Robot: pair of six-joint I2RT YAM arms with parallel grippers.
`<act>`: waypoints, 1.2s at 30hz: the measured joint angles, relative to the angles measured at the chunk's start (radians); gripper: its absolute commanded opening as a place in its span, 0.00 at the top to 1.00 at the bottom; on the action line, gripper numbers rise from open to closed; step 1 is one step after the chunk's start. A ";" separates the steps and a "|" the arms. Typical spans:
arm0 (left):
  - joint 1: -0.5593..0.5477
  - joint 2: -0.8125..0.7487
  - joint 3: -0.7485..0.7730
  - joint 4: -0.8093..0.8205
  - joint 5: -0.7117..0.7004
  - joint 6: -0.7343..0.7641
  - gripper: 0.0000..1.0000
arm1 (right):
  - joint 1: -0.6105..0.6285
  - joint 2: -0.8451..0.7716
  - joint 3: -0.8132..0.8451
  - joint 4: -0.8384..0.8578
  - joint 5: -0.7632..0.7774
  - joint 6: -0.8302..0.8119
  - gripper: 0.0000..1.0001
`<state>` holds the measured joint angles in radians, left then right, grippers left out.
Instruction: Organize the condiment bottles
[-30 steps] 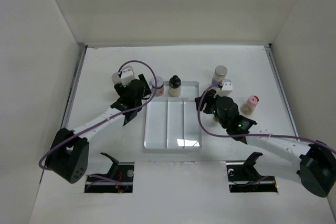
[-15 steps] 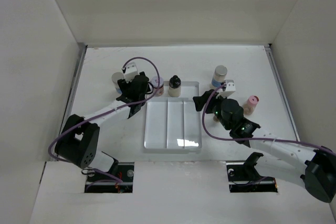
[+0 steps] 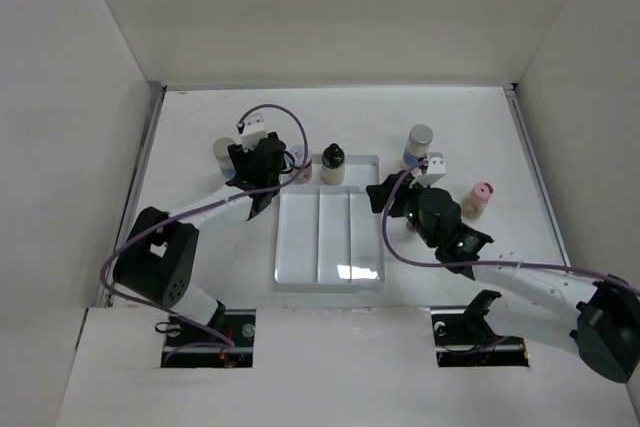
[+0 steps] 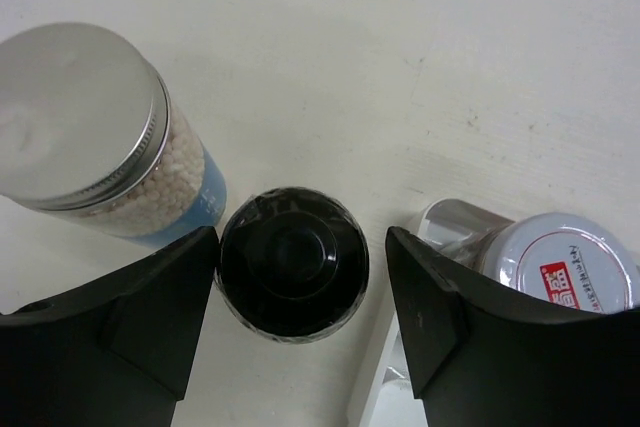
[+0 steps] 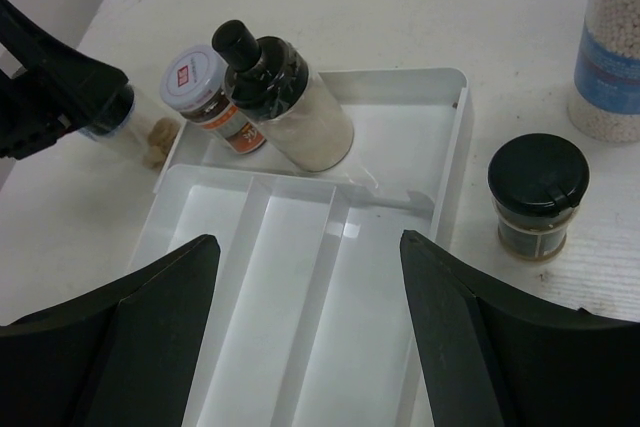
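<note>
My left gripper is open, pointing down, its jaws on either side of a black-capped jar, gripper midpoint. A silver-capped jar with a blue label stands just left of it. A grey-capped jar with a red mark stands to its right. A black-capped bottle with beige contents stands in the tray's far compartment. My right gripper is open and empty above the tray. A black-capped jar stands right of the tray.
The white divided tray lies mid-table, also in the right wrist view. A second silver-capped jar and a pink-capped bottle stand at the right. White walls enclose the table.
My left gripper has moved a little farther back and right, over the black-capped jar. My right gripper has opened slightly wider.
</note>
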<state>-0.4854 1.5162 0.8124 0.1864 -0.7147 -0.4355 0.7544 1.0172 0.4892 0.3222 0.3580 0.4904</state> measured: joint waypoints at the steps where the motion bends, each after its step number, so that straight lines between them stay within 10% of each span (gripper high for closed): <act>1: 0.000 0.004 0.005 0.006 -0.004 0.005 0.40 | 0.000 0.003 0.000 0.000 0.000 0.000 0.20; 20: 0.001 0.041 0.008 0.042 -0.007 0.022 0.36 | 0.000 -0.017 -0.001 0.001 0.000 0.000 0.16; 26: 0.001 0.062 0.010 0.046 -0.005 0.025 0.61 | 0.000 -0.041 -0.012 0.001 0.000 0.000 0.14; 36: -0.081 -0.172 0.008 -0.028 -0.038 0.068 0.65 | 0.000 -0.098 -0.022 0.002 0.000 0.000 0.12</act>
<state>-0.5667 1.3445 0.8204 0.1585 -0.7528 -0.3679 0.7544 0.9195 0.4671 0.3241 0.3580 0.4904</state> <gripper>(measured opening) 0.581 0.873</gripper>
